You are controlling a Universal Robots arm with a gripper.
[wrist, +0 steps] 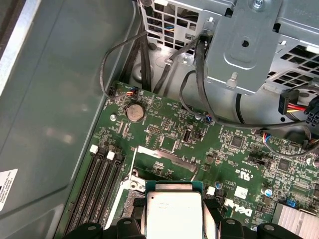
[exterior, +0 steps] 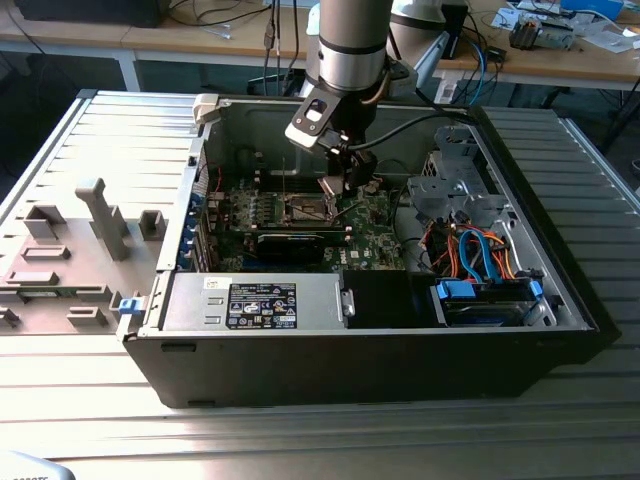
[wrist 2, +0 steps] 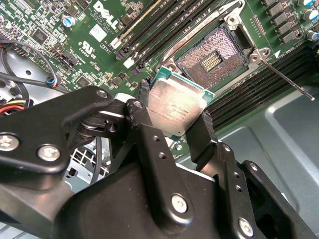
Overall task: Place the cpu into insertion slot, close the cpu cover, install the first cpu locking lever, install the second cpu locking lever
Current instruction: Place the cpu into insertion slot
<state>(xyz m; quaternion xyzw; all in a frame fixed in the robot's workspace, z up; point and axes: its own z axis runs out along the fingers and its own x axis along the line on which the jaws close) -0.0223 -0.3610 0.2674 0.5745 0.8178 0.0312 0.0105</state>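
The gripper (wrist 2: 175, 115) is clenched on two opposite edges of the cpu (wrist 2: 174, 105), held in the air just beside the open insertion slot (wrist 2: 212, 56) near the motherboard's (wrist 2: 89, 47) middle, silvery face tilted toward the wrist, green edge apparently nearest the slot. The second wrist view bares the slot's contacts and a thin locking lever (wrist 2: 284, 77)

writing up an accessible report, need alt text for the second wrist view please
The black pincer grips the cpu by two opposite edges, silvery top facing the camera, held over the green motherboard. Just beyond it the insertion slot lies uncovered, its dark contact field exposed and empty.
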